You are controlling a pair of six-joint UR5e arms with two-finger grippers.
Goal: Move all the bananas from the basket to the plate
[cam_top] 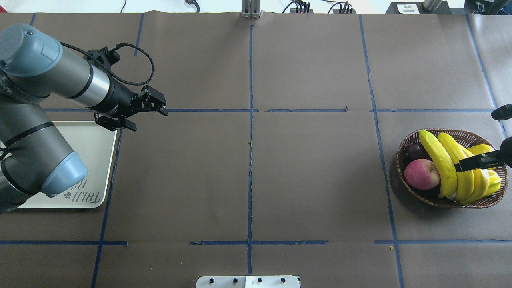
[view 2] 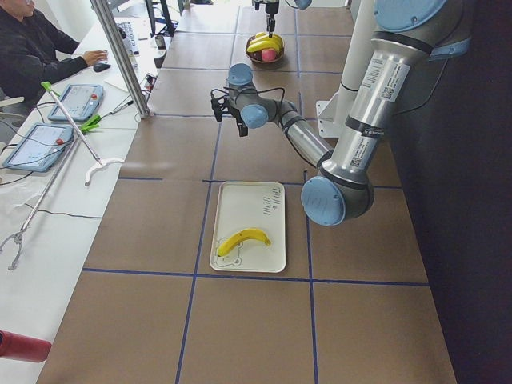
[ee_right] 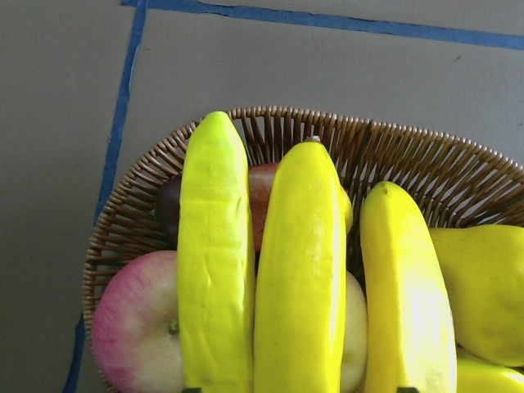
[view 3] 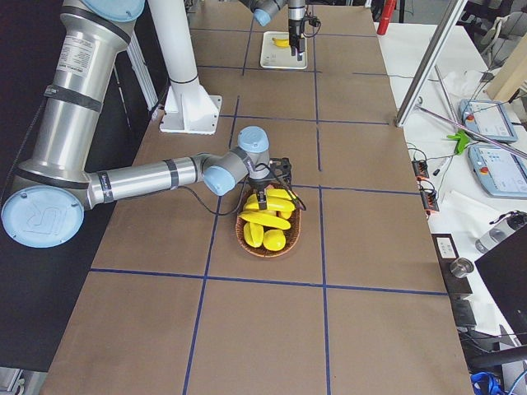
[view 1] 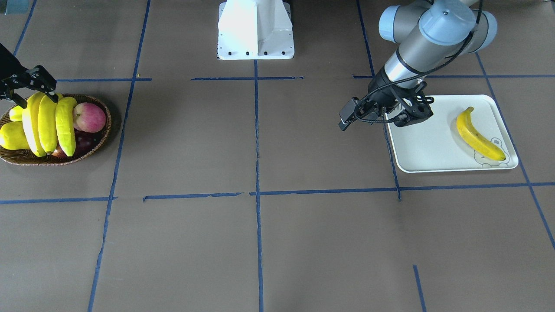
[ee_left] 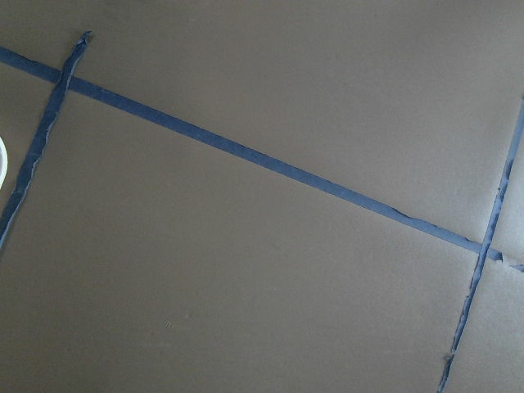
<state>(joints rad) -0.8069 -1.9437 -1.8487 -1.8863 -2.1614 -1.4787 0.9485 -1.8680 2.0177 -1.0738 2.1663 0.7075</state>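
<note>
Right fingers (cam_top: 476,162), apart, hover over three bananas (view 1: 47,123) lying in the basket (view 1: 56,160) beside an apple (view 1: 89,117), at the left of the front-facing frame. Left fingers (cam_top: 120,124), apart and empty, hang over bare table beside the plate (view 1: 425,151), upper right; one banana (view 1: 479,134) lies on the plate. Lettering (cam_top: 84,198) reads "TAIJI", the rest hidden

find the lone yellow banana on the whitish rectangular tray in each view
Exterior front-facing: lone yellow banana, right of centre on the whitish rectangular tray.
Overhead exterior: not visible; the left arm overlaps the tray there.
Exterior left: lower centre, on the tray.
Exterior right: top edge, tiny.
Left wrist-mounted: not in it.
Right wrist-mounted: not in it.
Shared landmark: the tray.
</note>
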